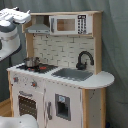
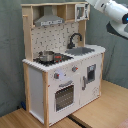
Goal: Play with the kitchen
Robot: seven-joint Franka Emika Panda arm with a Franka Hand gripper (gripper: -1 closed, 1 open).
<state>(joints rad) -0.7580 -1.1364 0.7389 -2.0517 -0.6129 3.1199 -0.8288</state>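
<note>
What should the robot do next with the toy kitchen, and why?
Probably lower the arm toward the countertop. It sits high beside the top shelf of the kitchen, touching nothing, while the pot, sink and faucet all wait below.

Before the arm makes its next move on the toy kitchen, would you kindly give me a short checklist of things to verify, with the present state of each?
1. The kitchen stands upright on the tabletop: ok in both exterior views.
2. Oven door shut: ok, it sits flush in the second exterior view.
3. Small pot sits on the stovetop, not tipped: ok.
4. Sink free of objects: ok, the basin looks empty; the black faucet stands behind it.
5. Arm clear of the kitchen: cannot tell; it reaches close to the upper shelf in the second exterior view.
6. Gripper state: cannot tell.
</note>
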